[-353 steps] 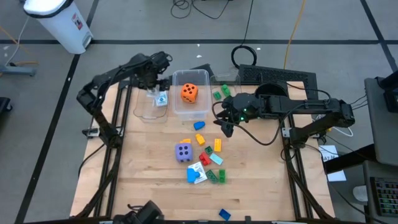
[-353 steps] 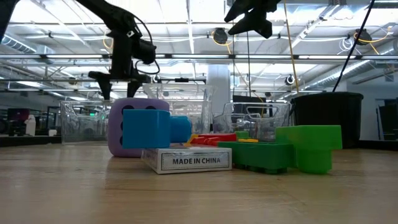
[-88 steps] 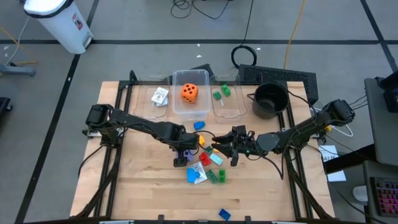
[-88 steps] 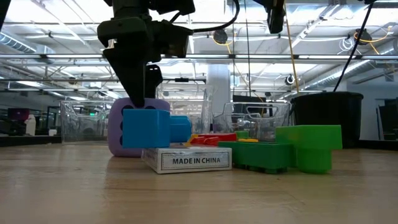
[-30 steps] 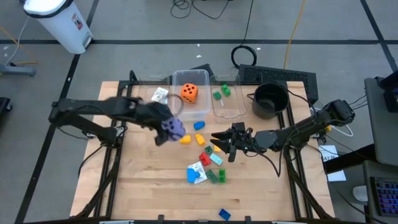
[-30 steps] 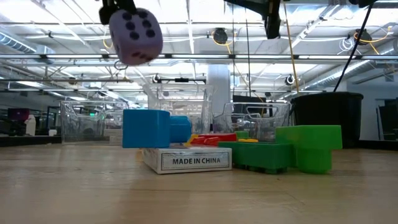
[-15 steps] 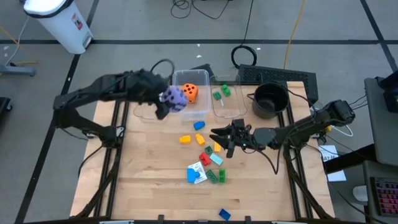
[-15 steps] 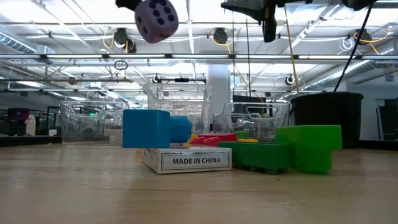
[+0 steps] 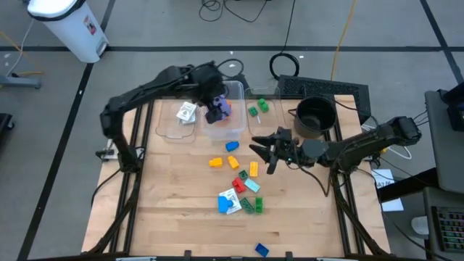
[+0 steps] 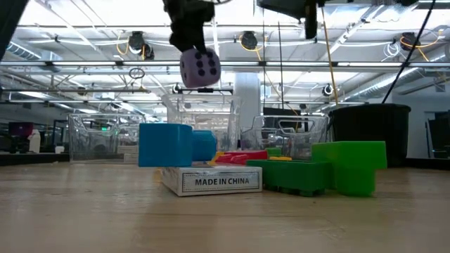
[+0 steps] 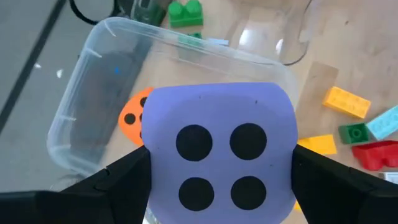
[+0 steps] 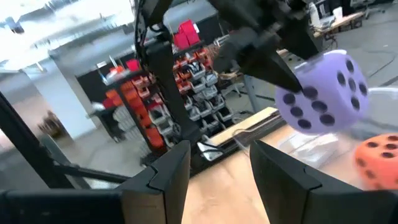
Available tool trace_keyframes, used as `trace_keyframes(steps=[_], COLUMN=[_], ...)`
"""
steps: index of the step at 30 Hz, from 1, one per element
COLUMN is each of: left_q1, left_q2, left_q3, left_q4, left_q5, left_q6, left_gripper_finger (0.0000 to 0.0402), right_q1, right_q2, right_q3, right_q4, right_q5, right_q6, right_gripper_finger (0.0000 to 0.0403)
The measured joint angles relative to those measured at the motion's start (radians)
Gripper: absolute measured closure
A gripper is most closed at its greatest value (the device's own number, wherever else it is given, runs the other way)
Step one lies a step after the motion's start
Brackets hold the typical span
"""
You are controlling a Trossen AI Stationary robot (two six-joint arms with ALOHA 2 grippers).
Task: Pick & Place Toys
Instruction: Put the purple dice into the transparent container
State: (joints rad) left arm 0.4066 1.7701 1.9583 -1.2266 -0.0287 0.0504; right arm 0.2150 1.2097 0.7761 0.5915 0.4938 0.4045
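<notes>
Nearest the table's front edge lie loose bricks and the playing cards (image 9: 229, 199). Midway, the right gripper (image 9: 267, 154) hangs with fingers parted, holding nothing. Farthest, the left gripper (image 9: 214, 105) clamps the purple die (image 11: 219, 167) directly above the middle clear bin (image 11: 81, 106), where the orange die (image 11: 132, 114) already rests; releasing should need only a straight lowering.

Wooden table (image 9: 167, 210) with bins, a pot and scattered toys.
Three clear bins (image 9: 174, 125) in a row at the far edge, black pot (image 9: 314, 116) beside them on the right. On the bare wood mid-table: blue brick (image 9: 231, 146), orange brick (image 9: 215, 162), yellow brick (image 9: 254, 170), red and green bricks (image 9: 252, 206), a card pack (image 9: 230, 200). Another blue brick (image 9: 262, 249) lies alone at the near edge.
</notes>
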Motion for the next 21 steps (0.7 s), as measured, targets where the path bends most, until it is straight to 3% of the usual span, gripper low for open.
trace_keyframes(steps=[9,21], left_q1=[0.059,0.042], left_q2=[0.154,0.293], left_q3=[0.035,0.035], left_q4=[-0.001,0.007], left_q5=[0.049,0.068], left_q6=[0.032,0.041], left_gripper_finger=[0.0087,0.0082], right_q1=[0.0,0.0], right_q2=[-0.197,-0.232], right_q3=[0.0,0.0], right_q4=[-0.37,-0.471], right_q5=[0.009,0.011], right_q6=[0.02,0.032], right_gripper_finger=[0.0243,0.0243])
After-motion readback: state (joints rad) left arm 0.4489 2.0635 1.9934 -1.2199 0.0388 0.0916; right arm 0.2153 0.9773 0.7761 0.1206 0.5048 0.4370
